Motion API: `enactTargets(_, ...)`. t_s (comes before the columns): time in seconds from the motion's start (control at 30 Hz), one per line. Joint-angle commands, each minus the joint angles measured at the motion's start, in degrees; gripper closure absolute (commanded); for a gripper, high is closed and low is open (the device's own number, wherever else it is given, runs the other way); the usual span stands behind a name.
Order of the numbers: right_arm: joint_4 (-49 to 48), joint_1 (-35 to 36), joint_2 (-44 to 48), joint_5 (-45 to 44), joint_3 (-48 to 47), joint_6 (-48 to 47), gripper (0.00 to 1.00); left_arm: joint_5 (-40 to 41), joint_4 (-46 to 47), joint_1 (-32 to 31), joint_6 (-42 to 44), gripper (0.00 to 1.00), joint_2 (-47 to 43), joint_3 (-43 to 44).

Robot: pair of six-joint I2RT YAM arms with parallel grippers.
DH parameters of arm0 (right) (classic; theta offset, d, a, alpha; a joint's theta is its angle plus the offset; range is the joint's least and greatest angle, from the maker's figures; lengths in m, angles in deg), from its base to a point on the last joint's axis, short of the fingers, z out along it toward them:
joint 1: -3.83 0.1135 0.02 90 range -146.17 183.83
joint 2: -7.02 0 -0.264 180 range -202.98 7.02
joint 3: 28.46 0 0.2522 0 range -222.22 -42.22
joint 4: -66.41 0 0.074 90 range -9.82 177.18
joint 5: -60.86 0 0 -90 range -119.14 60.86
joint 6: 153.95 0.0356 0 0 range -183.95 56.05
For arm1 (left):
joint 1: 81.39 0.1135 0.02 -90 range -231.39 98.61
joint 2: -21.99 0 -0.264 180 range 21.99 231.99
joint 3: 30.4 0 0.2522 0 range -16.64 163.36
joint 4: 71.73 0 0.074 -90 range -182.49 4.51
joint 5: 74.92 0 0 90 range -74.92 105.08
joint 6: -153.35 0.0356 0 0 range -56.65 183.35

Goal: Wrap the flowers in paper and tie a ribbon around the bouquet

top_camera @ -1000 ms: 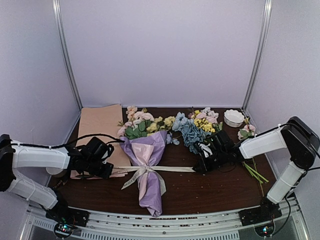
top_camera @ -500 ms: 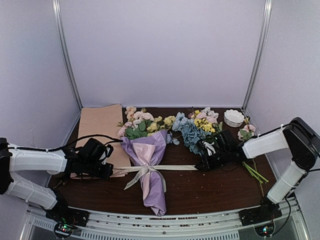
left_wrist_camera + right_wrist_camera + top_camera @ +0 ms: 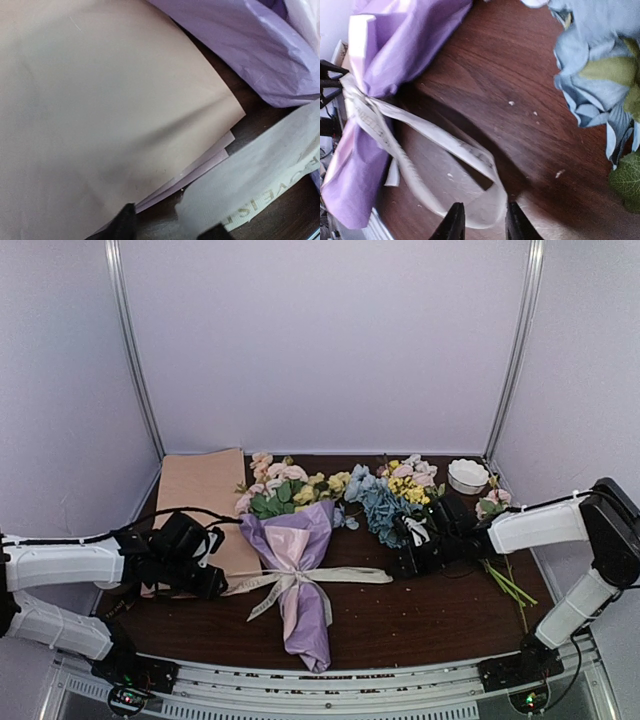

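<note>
**Containers.** Paper (image 3: 310, 635) cone, lilac outside and pink inside, holds the flowers (image 3: 285, 492), whose heads spill from its wide mouth. White bowl (image 3: 467, 476) at the back right; its contents cannot be made out.

**Bouquet** (image 3: 300, 550). Lies flat on the table (image 3: 400, 625), left of centre, between the tan sheets (image 3: 200, 500) and the hydrangea bunch (image 3: 385, 505). Its long axis runs far to near: blooms toward the back wall, pointed tail toward the near edge.

**Ribbon** (image 3: 340, 576). Knotted round the cone's waist, with its bow's loops lying crosswise to left and right.

**Left gripper** (image 3: 170, 229). Jaws parted, gripping nothing; the left ribbon loop lies loose between the tips.

**Right gripper** (image 3: 485, 222). Jaws slightly parted, gripping nothing; the curled right loop lies slack between the tips.
</note>
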Motion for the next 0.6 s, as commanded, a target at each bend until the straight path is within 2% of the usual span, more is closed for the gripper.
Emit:
enactTargets(0.0, 3.8, 1.1, 7.3, -0.4, -4.8, -2.1, 0.57, -0.3, -7.8, -1.1, 5.1, 0.14, -5.0, 6.0)
enactTargets(0.03, 4.7, 1.1, 9.4, -1.2, -5.5, -3.0, 0.37, -1.4, -9.0, -1.6, 5.9, 0.04, -5.8, 7.5)
enactTargets(0.07, 6.3, 1.1, 11.4, -2.1, -6.5, -4.2, 0.05, -2.2, -10.3, -2.2, 6.5, 0.02, -6.7, 8.4)
enactTargets(0.1, 7.5, 1.1, 13.4, -3.5, -7.5, -5.5, 0.00, -2.4, -11.6, -3.0, 7.0, 0.02, -7.4, 9.5)
enactTargets(0.23, 10.2, 0.7, 20.1, -8.2, -11.6, -9.1, 0.00, 1.6, -15.6, -6.5, 7.0, 0.02, -10.0, 14.7)
enactTargets(0.33, 7.3, -1.6, 25.2, -12.9, -12.1, -9.0, 0.00, 5.6, -14.4, -6.2, 6.2, 0.02, -13.2, 17.6)
enactTargets(0.43, 3.8, -5.8, 29.6, -18.3, -11.1, -8.1, 0.00, 11.5, -14.2, -3.7, 6.4, 0.02, -15.0, 19.8)
enactTargets(0.57, -1.9, -12.9, 32.0, -21.9, -8.2, -6.3, 0.00, 16.3, -14.6, 3.1, 6.9, 0.02, -13.2, 20.9)
